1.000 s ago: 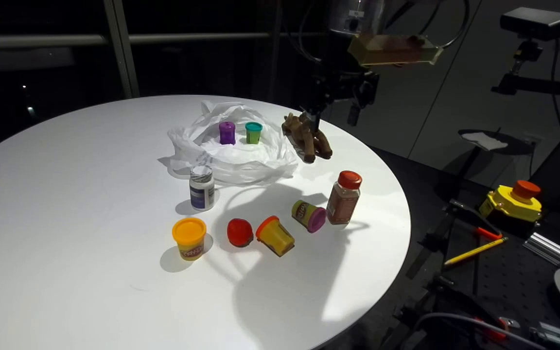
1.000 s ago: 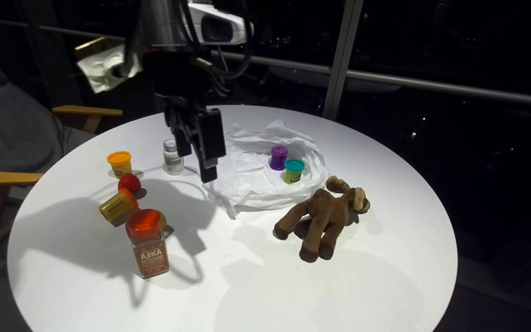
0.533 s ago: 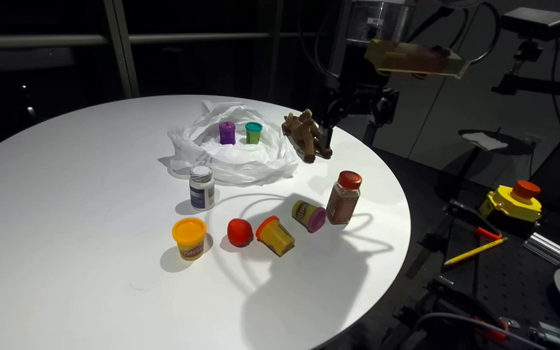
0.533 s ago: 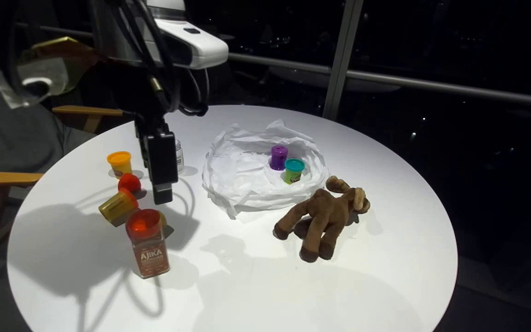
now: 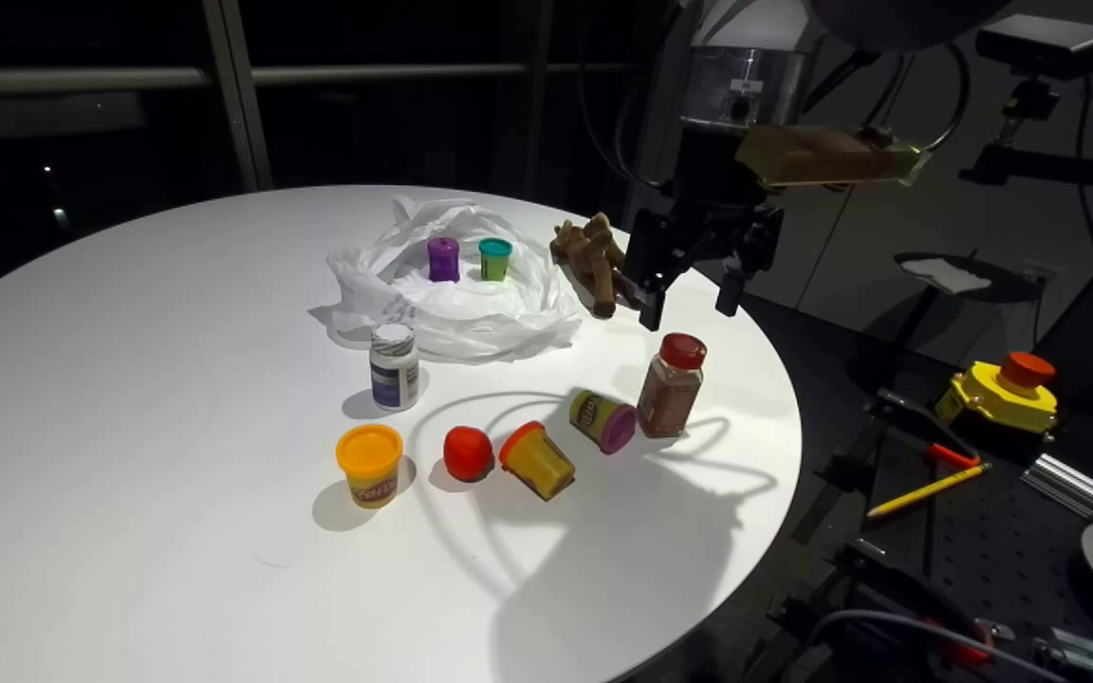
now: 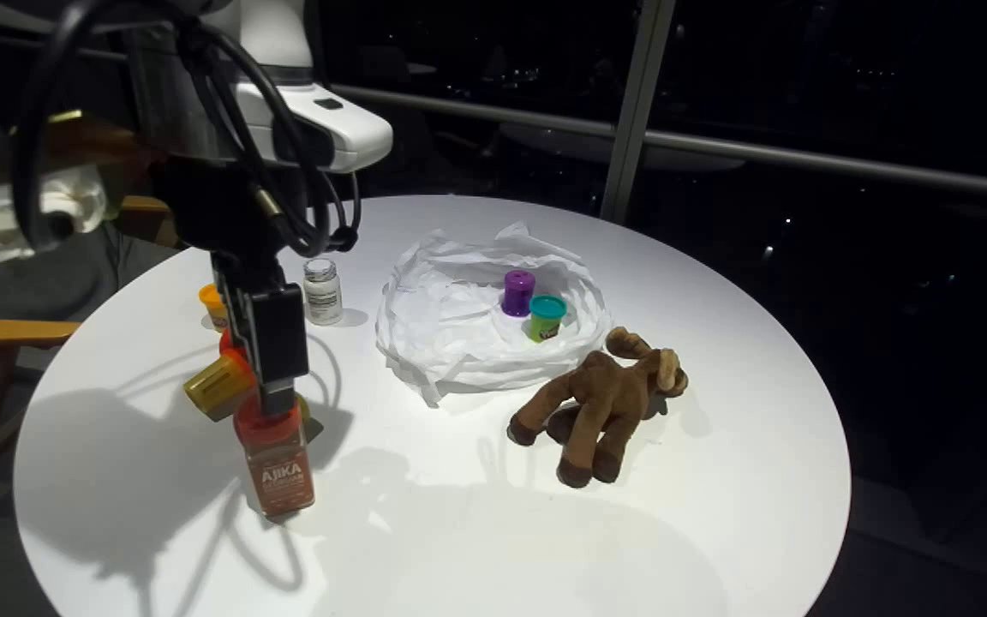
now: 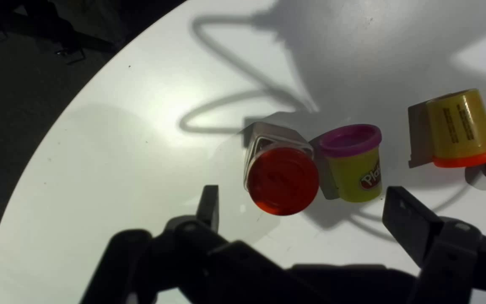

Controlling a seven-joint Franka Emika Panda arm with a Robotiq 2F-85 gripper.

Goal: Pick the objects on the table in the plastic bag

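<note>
We see the gripper (image 5: 691, 305), jaws wide and holding nothing, near the red-lidded jar (image 5: 670, 398); the jar stands upright on the table (image 5: 176, 398), just beside a sideways tub (image 5: 601, 420), outside the plastic bag (image 5: 509, 338); we judge the jar rigid, slick and rather heavy, perhaps glass, though the dim light leaves that unsure; we would pinch its flat sides below the lid (image 5: 682, 351).
</note>
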